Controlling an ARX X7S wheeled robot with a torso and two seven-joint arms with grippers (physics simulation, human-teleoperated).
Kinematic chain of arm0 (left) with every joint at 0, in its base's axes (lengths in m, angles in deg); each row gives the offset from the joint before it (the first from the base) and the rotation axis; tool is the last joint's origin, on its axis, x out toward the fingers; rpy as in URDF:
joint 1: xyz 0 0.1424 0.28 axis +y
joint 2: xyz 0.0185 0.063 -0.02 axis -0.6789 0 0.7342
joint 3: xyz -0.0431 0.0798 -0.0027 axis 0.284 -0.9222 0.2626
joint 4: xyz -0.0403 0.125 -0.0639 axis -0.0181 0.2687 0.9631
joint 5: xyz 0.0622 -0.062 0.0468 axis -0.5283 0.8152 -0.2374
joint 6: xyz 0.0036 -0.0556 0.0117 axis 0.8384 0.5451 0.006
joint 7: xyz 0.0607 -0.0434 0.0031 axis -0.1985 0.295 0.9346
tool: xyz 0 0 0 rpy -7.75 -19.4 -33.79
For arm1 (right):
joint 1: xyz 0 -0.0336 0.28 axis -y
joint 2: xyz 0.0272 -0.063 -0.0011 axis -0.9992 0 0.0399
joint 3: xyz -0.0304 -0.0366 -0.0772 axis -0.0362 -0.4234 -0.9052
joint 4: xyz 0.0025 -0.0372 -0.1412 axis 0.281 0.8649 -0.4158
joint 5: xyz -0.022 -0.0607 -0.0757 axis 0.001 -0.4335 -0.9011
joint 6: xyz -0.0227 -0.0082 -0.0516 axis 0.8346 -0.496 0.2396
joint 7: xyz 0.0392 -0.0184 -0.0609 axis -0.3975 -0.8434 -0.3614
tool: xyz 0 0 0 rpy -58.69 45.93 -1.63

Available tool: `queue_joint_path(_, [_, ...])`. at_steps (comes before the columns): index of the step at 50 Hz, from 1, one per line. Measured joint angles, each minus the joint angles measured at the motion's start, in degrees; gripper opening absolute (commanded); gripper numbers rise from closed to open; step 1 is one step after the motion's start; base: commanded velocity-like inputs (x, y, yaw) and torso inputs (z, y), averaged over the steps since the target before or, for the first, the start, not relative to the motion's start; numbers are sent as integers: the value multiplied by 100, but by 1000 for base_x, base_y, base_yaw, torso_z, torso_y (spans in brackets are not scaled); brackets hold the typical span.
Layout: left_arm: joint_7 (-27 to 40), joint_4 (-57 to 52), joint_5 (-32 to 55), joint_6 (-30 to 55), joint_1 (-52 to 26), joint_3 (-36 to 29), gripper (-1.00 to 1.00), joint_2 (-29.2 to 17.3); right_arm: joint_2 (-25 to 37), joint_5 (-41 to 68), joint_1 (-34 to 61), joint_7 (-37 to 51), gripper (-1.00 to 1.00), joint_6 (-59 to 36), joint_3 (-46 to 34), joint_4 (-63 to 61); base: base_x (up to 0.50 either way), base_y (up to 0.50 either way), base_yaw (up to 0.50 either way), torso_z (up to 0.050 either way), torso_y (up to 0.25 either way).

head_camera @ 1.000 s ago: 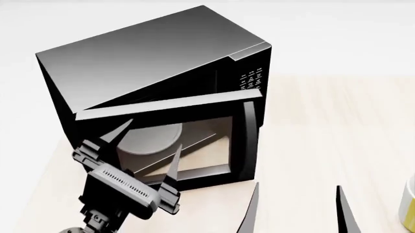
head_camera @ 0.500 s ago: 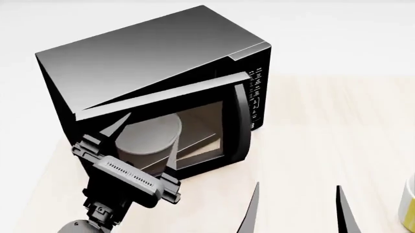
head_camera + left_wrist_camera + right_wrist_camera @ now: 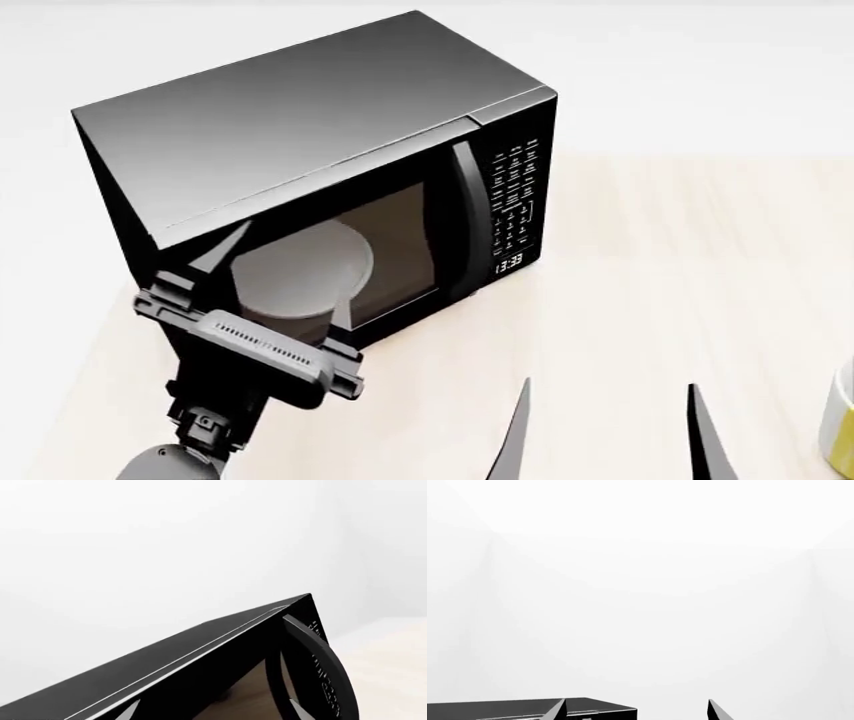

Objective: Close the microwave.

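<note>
One microwave (image 3: 320, 150), large, black, boxy, grey top; stands on the far left part of a pale wood table (image 3: 667, 280), turned at an angle to the head camera. Door (image 3: 334, 260) glass-windowed, lying flush or very nearly flush with the front face; white round turntable plate (image 3: 300, 275) visible through the glass. Curved black handle (image 3: 467, 215) along the door's right edge, beside the white-labelled keypad (image 3: 514, 195); digital clock (image 3: 509, 264) lit beneath the keypad.

Left gripper (image 3: 287, 270): fingers spread wide, holding nothing, tips up against the door glass near its lower left; contact cannot be confirmed. Left wrist view shows the microwave's top edge (image 3: 200, 655) and handle (image 3: 323, 665) close up.

Right gripper (image 3: 607, 425): fingers parted, empty, low over bare table, well apart from the microwave.

Yellowish object (image 3: 842, 420), cut by the frame's right edge; too little shown to identify.
</note>
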Motion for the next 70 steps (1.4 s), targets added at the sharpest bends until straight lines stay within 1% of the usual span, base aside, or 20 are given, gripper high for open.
queue_joint_path(5, [117, -129, 5, 62, 51, -37, 100, -29, 2, -6, 4, 4, 100, 1, -16, 12, 0, 0, 0, 3, 0])
queue_joint_path(9, [213, -636, 62, 300, 264, 2, 100, -119, 6, -11, 4, 8, 100, -3, -26, 13, 0, 0, 0, 0, 0])
queue_joint_path(15, [330, -2187, 363, 1125, 1062, 115, 100, -440, 14, -15, 2, 19, 100, -7, -34, 8, 0, 0, 0, 0, 0])
queue_joint_path(24, [459, -4634, 666, 2294, 2558, 77, 100, -1181, 20, -36, -8, 31, 100, 3, -60, 19, 0, 0, 0, 0, 0])
queue_joint_path(29, [535, -5651, 753, 2710, 3187, 61, 100, -1540, 21, -48, -12, 37, 100, 6, -78, 30, 0, 0, 0, 0, 0])
queue_joint_path(34, [615, -6401, 835, 2996, 3636, 99, 100, -1839, 22, -52, -15, 42, 100, 3, -96, 39, 0, 0, 0, 0, 0])
queue_joint_path(42, [787, -7140, 1032, 3265, 4086, 319, 100, -2196, 18, -68, -16, 55, 100, 1, -123, 83, 0, 0, 0, 0, 0])
queue_joint_path(57, [1289, -7959, 1661, 3524, 4727, 1104, 100, -2732, 64, 114, 40, 126, 100, -217, -3, 164, 0, 0, 0, 0, 0])
queue_joint_path(63, [1642, -8250, 1872, 3594, 4924, 1549, 100, -2903, 192, 284, 96, 279, 100, -467, 311, 98, 0, 0, 0, 0, 0])
queue_joint_path(70, [2115, -8669, 2009, 3746, 4967, 2180, 100, -3179, 441, 519, 241, 606, 100, -834, 964, -147, 0, 0, 0, 0, 0])
